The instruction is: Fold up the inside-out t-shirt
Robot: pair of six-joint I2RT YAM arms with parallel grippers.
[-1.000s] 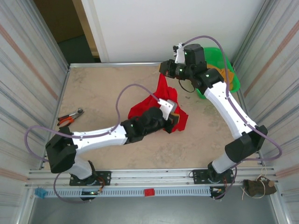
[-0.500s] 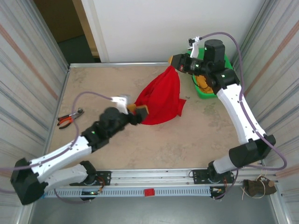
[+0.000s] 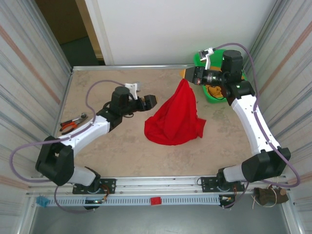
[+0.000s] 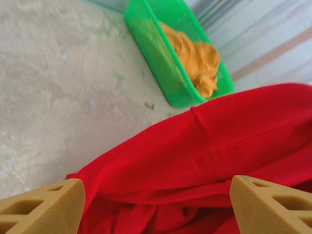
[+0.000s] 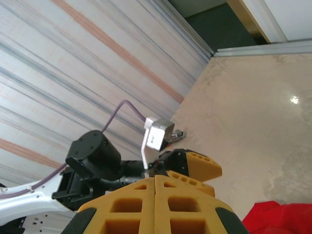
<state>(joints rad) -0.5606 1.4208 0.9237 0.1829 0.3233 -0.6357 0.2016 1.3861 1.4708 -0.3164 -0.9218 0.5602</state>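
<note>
Your left tool (image 3: 150, 101) stands with its fingers apart and empty, just left of the inside-out t-shirt (image 3: 174, 124). The shirt rises mid-tabletop (image 3: 107, 151) as a cone, its lower edge spread on the surface. Your right tool (image 3: 185, 74) is clamped on the shirt's peak. Beyond, in the far right corner, the green basket (image 4: 158, 63) holds a crumpled orange cloth (image 4: 197, 58).

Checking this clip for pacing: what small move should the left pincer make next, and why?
Probably move the open left pincer to the lower edge of the t-shirt: the shut right pincer holds its top up, so it hangs bunched.
</note>
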